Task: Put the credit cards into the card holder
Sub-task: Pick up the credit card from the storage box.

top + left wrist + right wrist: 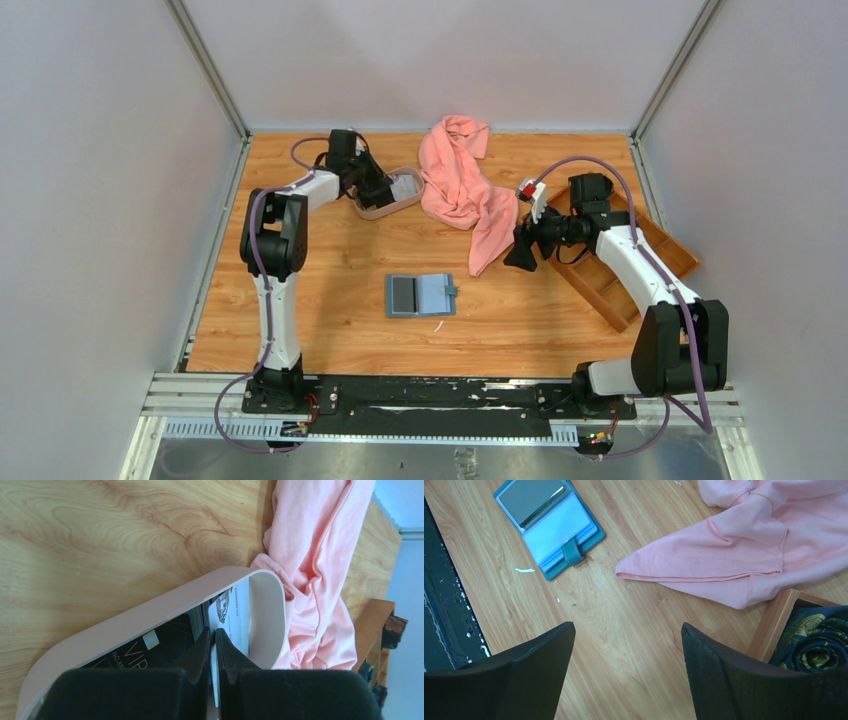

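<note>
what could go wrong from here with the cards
1. The left gripper pinches only an edge of the white card; it could pivot or slip when lifted.
2. The black card lies against it in the tray and might get dragged up too.
3. The wallet lies well away from the tray, a long carry on a thin grip.

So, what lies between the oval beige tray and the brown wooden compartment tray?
A crumpled pink cloth lies between the oval beige tray and the brown wooden compartment tray, as the top view shows.
</note>
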